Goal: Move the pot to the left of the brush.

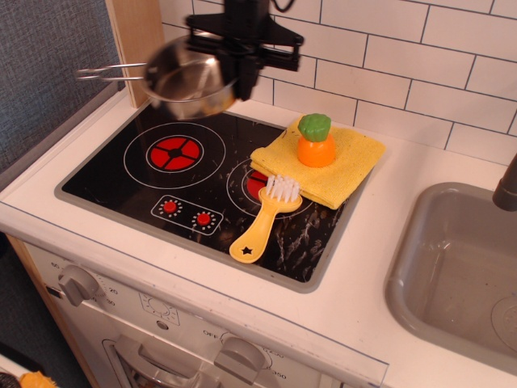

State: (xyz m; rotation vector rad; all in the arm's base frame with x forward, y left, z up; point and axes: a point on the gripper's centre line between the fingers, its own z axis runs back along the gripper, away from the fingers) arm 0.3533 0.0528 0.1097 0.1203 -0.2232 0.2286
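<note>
The silver pot (pixel 186 81) hangs tilted in the air above the back left of the black stovetop (pixel 129 182), its wire handle pointing left. My gripper (pixel 240 71) is shut on the pot's right rim, high above the back of the stove. The yellow brush (pixel 265 220) lies on the stovetop near the front, white bristles toward the back, star-marked handle toward the front. The pot is well behind and left of the brush.
A yellow cloth (pixel 343 166) lies at the stove's right rear with an orange and green toy vegetable (pixel 316 140) on it. A grey sink (pixel 460 267) is at the right. A wooden panel (pixel 133 40) stands at the back left. Tiled wall behind.
</note>
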